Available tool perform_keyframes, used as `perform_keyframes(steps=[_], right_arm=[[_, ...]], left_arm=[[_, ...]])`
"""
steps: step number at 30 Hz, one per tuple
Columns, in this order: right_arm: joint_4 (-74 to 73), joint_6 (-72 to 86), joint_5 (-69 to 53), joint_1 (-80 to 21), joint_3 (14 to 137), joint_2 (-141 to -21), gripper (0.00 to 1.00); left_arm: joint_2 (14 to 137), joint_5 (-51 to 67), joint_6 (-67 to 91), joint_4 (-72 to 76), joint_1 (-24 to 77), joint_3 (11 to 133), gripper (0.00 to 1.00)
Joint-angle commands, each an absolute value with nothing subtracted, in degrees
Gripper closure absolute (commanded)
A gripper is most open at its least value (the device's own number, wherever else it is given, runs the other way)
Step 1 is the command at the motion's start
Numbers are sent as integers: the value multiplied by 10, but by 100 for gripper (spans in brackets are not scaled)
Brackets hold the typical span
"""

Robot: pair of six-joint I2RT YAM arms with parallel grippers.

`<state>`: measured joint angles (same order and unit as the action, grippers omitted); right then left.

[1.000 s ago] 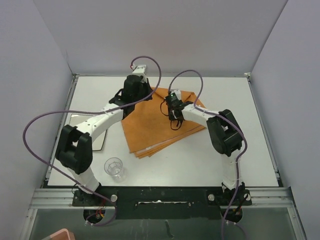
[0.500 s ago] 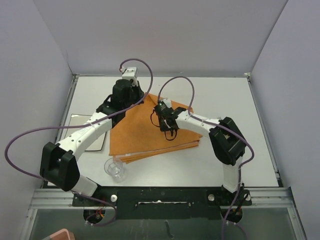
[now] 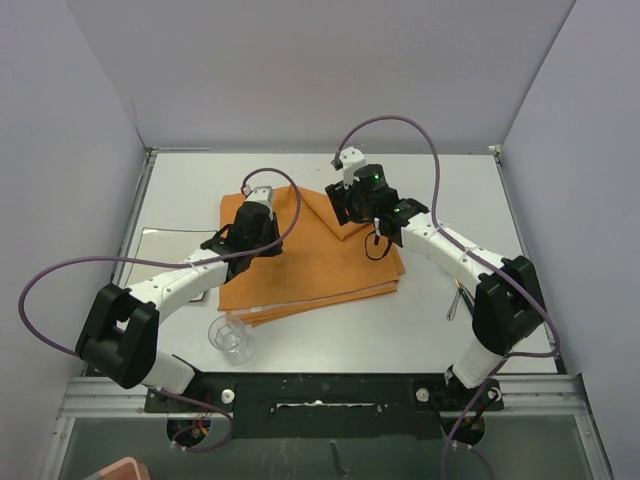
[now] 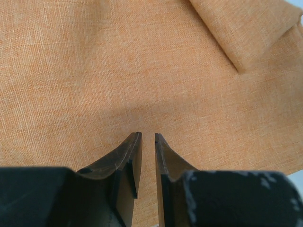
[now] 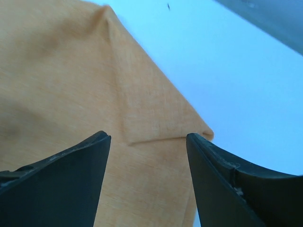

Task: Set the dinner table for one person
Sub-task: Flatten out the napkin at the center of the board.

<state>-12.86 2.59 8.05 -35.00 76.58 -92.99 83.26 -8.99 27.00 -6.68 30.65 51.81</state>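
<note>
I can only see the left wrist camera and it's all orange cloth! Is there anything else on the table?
Observer: Yes. A clear glass stands on the dinner table, by the near-left corner of the orange cloth.
Kid: Where's the other arm?
Observer: The right gripper is open, over the folded corner at the cloth's far side.
Kid: Is there a fork?
Observer: A thin utensil lies on the bare table to the right of the cloth. It is too small to tell what kind it is.
</note>
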Motion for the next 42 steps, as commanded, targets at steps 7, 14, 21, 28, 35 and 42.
perform_keyframes(steps=[7,14,21,28,35,42], right_arm=[[-147,-32,79,-343,770,-1046,34],[-158,-24,86,-353,798,-1096,35],[-161,-22,85,-359,817,-1136,36],[-166,-22,93,-357,843,-1183,36],[-169,-21,105,-347,856,-1208,78],[-167,-21,120,-346,854,-1174,100]], left_arm=[[834,-98,284,-28,307,556,83],[837,-92,280,-25,303,559,83],[827,-90,274,-26,298,559,83],[810,-87,272,-28,296,556,83],[788,-91,265,-37,294,547,84],[770,-93,264,-41,294,538,84]])
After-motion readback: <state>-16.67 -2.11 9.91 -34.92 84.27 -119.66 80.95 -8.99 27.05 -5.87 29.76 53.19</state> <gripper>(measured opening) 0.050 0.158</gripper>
